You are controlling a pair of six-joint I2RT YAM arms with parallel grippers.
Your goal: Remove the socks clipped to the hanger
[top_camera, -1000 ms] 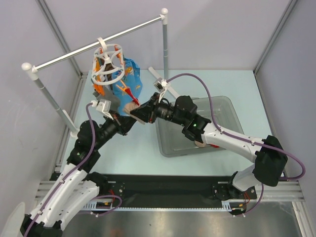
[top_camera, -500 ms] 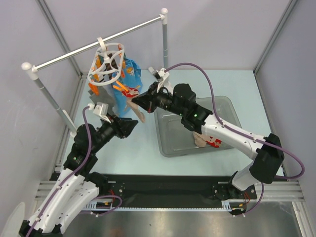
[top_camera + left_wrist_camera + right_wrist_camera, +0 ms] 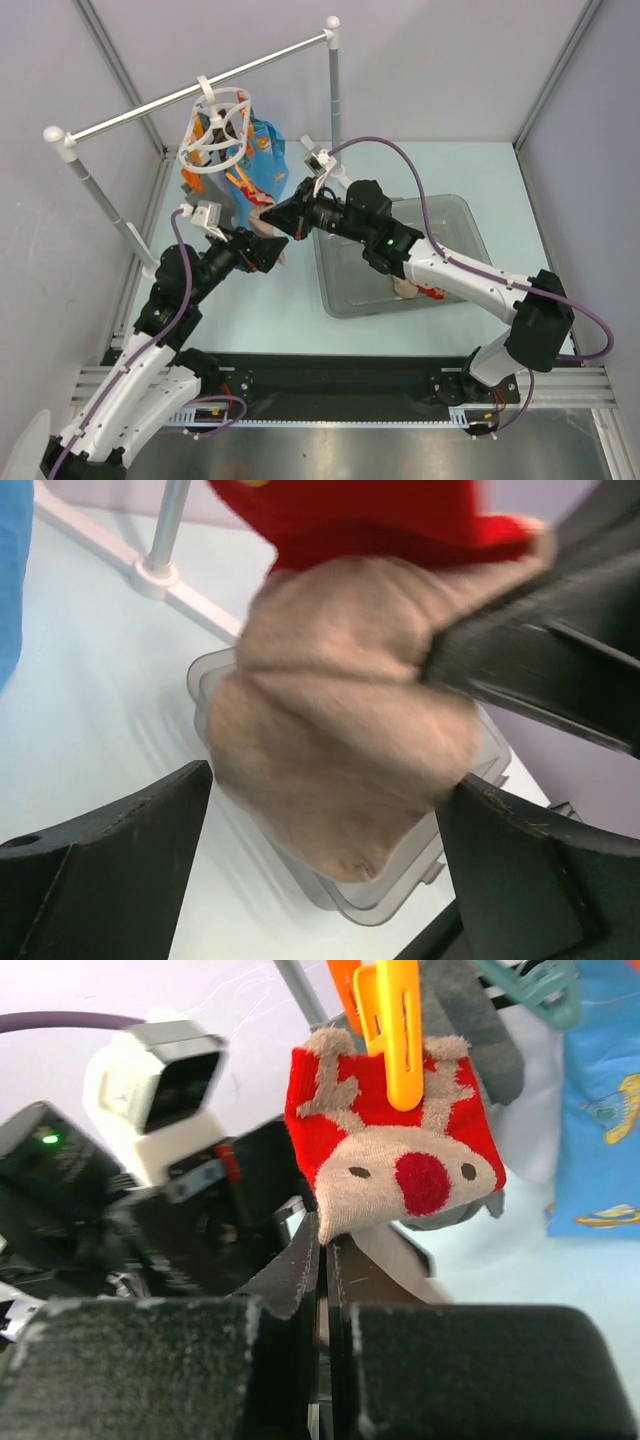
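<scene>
We see a pale mint-green flat table top [image 3: 290, 300] closed in on three sides by plain grey-lilac wall panels [image 3: 450, 60] set in slanting silver metal struts [image 3: 560, 70], all under soft, even light. A long white rail [image 3: 150, 108] on thin grey posts [image 3: 334, 90] crosses the far left corner, and a translucent grey plastic tub [image 3: 465, 215] sits on the table's right half. Along the near edge we find a black strip [image 3: 330, 372], ribbed aluminium rails [image 3: 590, 385] and a brushed steel surface [image 3: 350, 455].

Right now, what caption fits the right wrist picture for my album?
A reindeer sock hangs from an orange clip, pinched below by the right gripper.
</scene>
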